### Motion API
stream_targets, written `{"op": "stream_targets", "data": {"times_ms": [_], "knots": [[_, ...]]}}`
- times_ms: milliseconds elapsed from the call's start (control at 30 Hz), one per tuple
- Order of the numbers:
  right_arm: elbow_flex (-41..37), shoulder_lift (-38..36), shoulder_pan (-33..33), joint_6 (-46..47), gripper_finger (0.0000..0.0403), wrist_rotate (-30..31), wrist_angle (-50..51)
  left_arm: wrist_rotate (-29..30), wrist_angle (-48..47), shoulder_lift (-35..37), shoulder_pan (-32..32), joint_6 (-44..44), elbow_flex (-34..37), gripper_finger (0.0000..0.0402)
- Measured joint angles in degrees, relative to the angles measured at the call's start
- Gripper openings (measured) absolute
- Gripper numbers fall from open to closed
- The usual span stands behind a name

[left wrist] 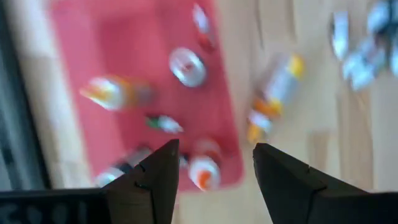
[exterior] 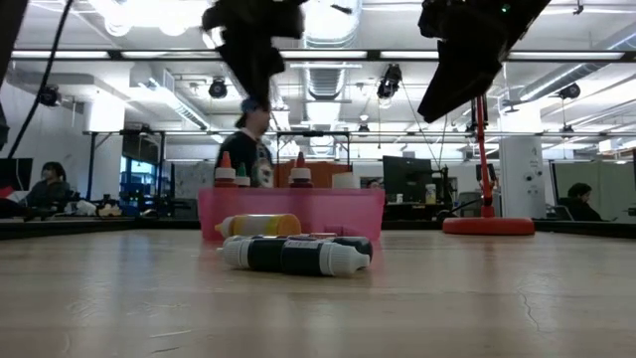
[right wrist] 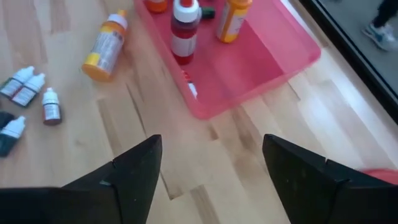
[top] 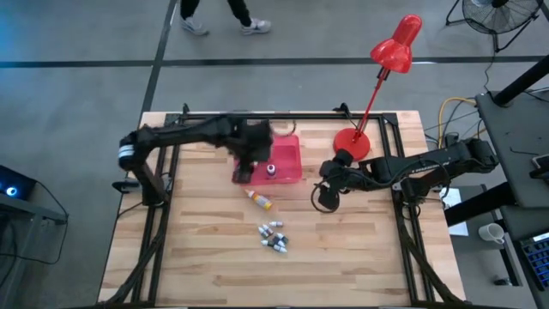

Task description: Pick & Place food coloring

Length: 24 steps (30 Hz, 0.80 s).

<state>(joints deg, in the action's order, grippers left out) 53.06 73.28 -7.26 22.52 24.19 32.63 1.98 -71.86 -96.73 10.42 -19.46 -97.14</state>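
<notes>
Small dark-and-white dropper bottles [top: 274,238] lie clustered nearest me, long axes roughly left-right. I judge my right gripper [top: 327,196], jaws apart and empty, nearer them than my left gripper [top: 244,171], spread empty over the shallow red plastic tray [top: 290,153].

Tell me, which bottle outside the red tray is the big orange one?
It is the orange bottle lying on its side alone on the wood, just beside the red tray. The other loose bottles are much smaller, whitish or dark, and lie clustered farther away.
</notes>
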Motion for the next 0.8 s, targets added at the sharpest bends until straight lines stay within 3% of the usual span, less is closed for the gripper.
{"op": "stream_targets", "data": {"times_ms": [167,400,567,800], "knots": [[-0.22,0.0,0.03,-0.47,0.0261,-0.2,-0.05,0.04,6.24,5.72,-5.33,-0.22,16.57,0.0176],[-0.38,0.0,0.03,-0.71,0.0256,-0.31,-0.23,3.66,26.77,9.03,-13.79,-6.09,33.66,0.0176],[-0.39,0.0,0.01,-0.49,0.0254,-0.9,-0.27,9.55,36.28,8.37,-14.83,-5.18,38.64,0.0176],[-0.44,0.0,0.01,0.0,0.0253,-0.9,-0.42,7.13,41.33,5.3,-14.39,-4.97,39.43,0.0176]]}}
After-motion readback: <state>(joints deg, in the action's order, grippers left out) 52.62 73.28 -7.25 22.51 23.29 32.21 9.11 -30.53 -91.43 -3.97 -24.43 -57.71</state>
